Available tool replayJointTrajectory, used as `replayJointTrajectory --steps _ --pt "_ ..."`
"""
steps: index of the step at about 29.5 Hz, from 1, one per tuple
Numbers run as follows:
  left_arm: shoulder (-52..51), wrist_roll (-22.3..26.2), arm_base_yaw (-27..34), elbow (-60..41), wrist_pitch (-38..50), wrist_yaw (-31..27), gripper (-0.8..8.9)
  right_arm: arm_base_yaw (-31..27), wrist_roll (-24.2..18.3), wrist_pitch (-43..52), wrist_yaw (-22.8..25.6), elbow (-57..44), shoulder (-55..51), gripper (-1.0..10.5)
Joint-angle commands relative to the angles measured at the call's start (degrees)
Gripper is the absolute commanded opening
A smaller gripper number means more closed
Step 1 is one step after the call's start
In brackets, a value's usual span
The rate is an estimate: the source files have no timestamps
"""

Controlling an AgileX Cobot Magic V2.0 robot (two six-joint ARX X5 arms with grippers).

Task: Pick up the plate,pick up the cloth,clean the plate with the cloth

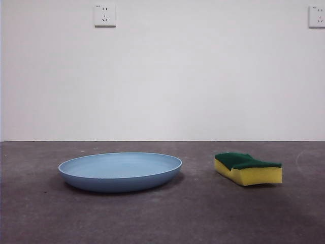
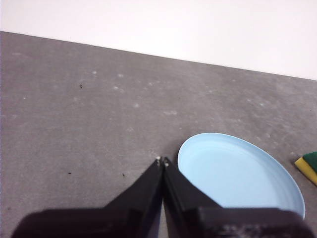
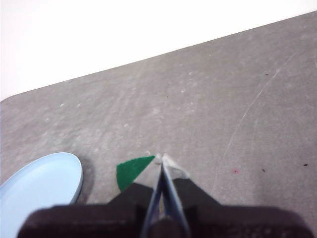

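Plate point(image 1: 120, 172) nearest; sponge point(image 1: 248, 168) beside it, its far side hidden.

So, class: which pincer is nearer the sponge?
Right. The right pincer hangs shut high above the table; the left pincer, also shut, hangs beside the plate, farther off.

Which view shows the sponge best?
Front view: the whole sponge lies flat on the table, green layer up, apart from the plate. Left wrist view catches only a corner at the frame edge. Right wrist view shows a green patch beside the shut right gripper.
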Motion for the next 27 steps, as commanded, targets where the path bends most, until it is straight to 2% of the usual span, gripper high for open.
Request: replayJointTrajectory --steps 1,4,8,11,16,18,20,21,22,23,24,27 --pt "5.99 -0.66 0.15 4.15 -0.48 0.17 -0.07 0.13 -0.20 -2.75 -0.33 5.53 4.90 -0.1" --pt "13.14 1.22 0.15 9.75 -2.12 0.72 -0.07 0.13 -3.89 -6.73 -2.36 11.43 10.75 -0.1" --pt "22.93 6.43 0.15 17.59 -5.42 5.40 -0.07 0.13 -6.71 -12.98 -3.23 19.04 18.99 -0.1" --pt "28.89 6.47 0.15 22.34 -7.74 8.31 -0.06 0.13 -8.83 -17.22 -3.87 23.80 25.14 0.0" --pt "36.39 6.47 0.13 28.28 -12.66 12.37 -0.04 0.13 -11.58 -23.80 -7.69 29.77 34.05 0.0" --pt "39.10 6.49 0.07 30.51 -15.72 12.55 0.00 0.13 -11.50 -25.03 -7.65 31.23 36.89 0.5" --pt "41.75 6.49 0.04 32.46 -19.15 12.50 0.11 0.13 -11.50 -25.73 -7.67 32.04 38.99 1.9" --pt "42.75 6.49 0.04 33.05 -20.31 12.50 0.73 0.13 -11.50 -25.73 -7.65 32.13 39.67 2.8" --pt "43.50 6.47 0.04 33.29 -20.83 12.50 2.03 0.13 -11.50 -25.73 -7.65 32.13 40.11 3.4" --pt "43.93 6.47 0.04 33.29 -20.85 12.44 3.04 0.13 -11.50 -25.75 -7.63 32.13 40.19 3.6" --pt "44.48 6.43 0.02 33.29 -20.79 12.48 3.55 0.13 -11.50 -25.70 -7.63 32.13 40.19 3.6" --pt "46.86 6.03 -1.07 33.31 -18.23 12.94 3.54 0.15 -11.50 -25.68 -7.80 32.15 40.19 3.6"
